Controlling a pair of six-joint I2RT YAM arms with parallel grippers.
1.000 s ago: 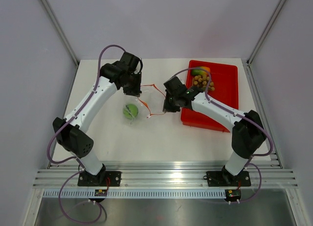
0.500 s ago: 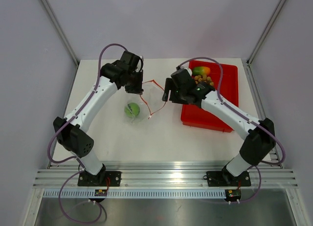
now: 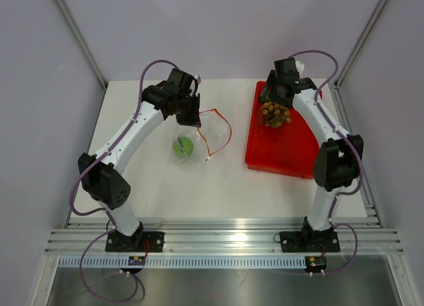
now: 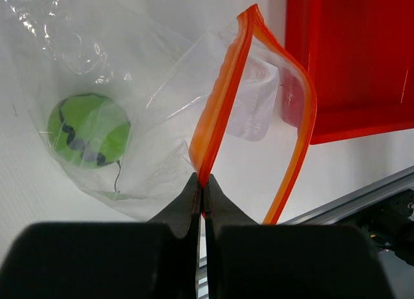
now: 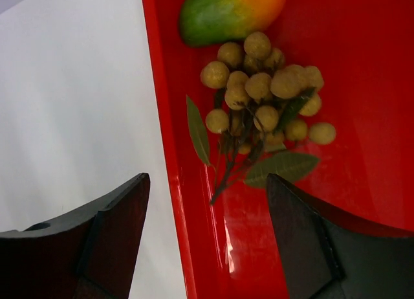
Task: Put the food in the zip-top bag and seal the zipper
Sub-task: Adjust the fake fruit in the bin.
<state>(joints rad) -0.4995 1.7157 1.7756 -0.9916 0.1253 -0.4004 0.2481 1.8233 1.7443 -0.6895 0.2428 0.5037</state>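
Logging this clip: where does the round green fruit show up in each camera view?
Top external: the round green fruit sits inside the clear bag, left of centre.
Left wrist: the round green fruit is left of middle, seen through the plastic.
Right wrist: not in view.
Shared landmark: the red tray, on the right in the top view, upper right in the left wrist view, and right in the right wrist view.

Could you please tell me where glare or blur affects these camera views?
Left wrist: the left gripper is dark and soft-focused, and the zip-top bag glints along its crinkles. Right wrist: the red tray shows glossy streaks, the tan ball bunch sharp. Top external: even light, soft shadows.
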